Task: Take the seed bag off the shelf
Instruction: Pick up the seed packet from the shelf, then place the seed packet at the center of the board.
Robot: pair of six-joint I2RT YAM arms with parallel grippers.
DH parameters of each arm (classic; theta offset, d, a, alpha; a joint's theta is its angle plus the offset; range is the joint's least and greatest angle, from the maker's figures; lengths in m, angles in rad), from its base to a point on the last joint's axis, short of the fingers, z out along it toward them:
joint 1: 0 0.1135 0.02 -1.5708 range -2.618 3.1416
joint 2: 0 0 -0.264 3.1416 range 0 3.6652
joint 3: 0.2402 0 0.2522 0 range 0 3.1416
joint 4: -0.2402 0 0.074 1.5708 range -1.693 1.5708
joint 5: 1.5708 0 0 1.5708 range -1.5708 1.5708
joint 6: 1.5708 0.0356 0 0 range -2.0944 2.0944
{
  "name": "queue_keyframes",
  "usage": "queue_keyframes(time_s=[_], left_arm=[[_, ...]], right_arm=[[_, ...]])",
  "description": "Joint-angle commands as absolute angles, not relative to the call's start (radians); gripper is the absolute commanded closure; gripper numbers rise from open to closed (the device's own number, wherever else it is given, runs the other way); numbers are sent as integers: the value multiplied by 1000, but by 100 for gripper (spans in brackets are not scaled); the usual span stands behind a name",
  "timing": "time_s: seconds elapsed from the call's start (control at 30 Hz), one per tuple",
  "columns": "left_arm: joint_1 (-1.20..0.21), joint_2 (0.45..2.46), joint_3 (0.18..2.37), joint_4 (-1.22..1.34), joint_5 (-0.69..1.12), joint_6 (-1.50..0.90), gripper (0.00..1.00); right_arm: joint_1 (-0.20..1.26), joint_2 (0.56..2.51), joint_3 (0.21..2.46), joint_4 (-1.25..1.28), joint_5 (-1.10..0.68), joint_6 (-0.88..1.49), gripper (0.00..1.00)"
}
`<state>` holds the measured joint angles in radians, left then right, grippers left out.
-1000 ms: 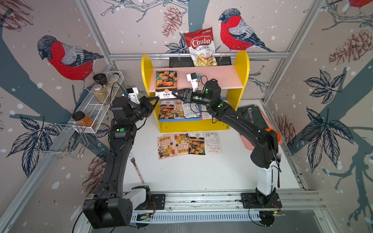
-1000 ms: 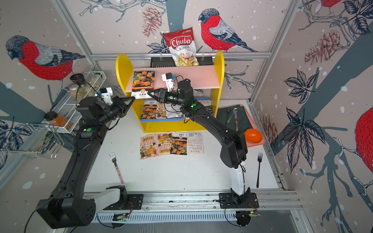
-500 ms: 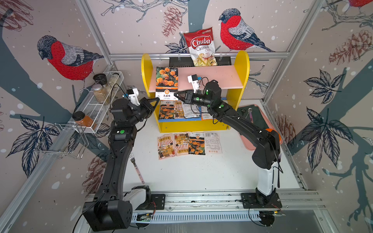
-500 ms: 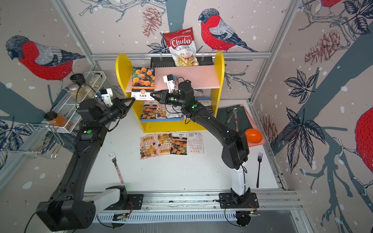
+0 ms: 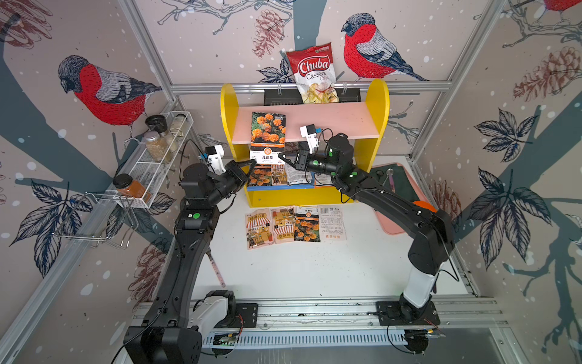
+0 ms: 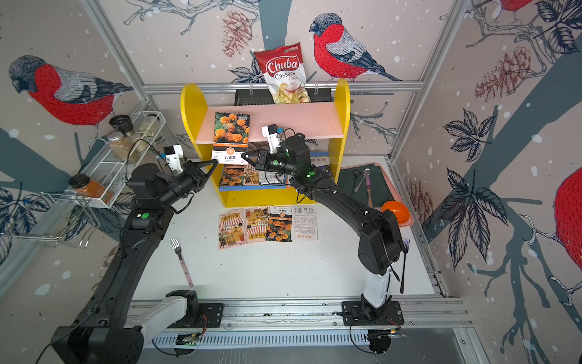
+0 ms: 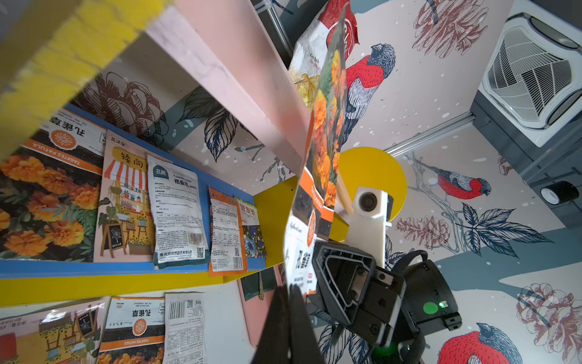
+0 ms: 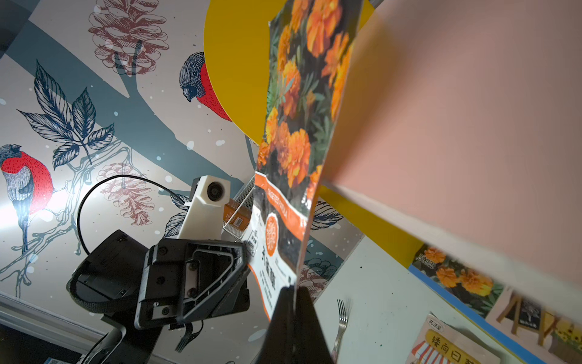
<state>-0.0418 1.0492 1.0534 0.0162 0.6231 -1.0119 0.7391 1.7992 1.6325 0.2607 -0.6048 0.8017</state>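
Now, left gripper (image 5: 253, 162): clamped tight on a lower corner of the seed bag (image 5: 268, 132).
right gripper (image 5: 281, 155): pinching the other lower corner, just beside the left one.
bag axis: long side runs up and away from the fingertips; white label end at both grippers, marigold end far.
shelf (image 5: 379, 104): pink board (image 5: 330, 123) just behind the bag; blue board (image 5: 277, 187) below the grippers.
table (image 5: 315, 268): white, flat packets (image 5: 280, 223) lying further below.
room: bird-print walls.

white table (image 5: 299, 268), seed packets (image 5: 294, 222), shelf (image 5: 228, 107)
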Motion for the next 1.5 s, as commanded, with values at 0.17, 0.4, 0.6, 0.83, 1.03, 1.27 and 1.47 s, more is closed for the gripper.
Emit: queue_keyframes(time_s=[0.17, 0.4, 0.6, 0.83, 1.03, 1.27, 1.47], left_arm=[[-117, 965, 930, 97, 533, -996, 100], [-258, 950, 850, 147, 440, -988, 100], [-348, 945, 784, 218, 388, -992, 100], [-414, 963, 763, 253, 350, -975, 100], [-414, 983, 799, 241, 373, -952, 90], [-414, 1008, 911, 92, 424, -848, 42], [-414, 1033, 991, -87, 544, -649, 11]], right_arm=[[748, 1641, 1429, 337, -573, 748, 100], [750, 1523, 1264, 336, -543, 725, 100], [749, 1415, 1122, 315, -498, 700, 100], [722, 1311, 1024, 278, -480, 687, 100], [709, 1280, 1011, 250, -485, 680, 100], [672, 1258, 999, 211, -496, 666, 100], [562, 1170, 977, 106, -572, 639, 100]])
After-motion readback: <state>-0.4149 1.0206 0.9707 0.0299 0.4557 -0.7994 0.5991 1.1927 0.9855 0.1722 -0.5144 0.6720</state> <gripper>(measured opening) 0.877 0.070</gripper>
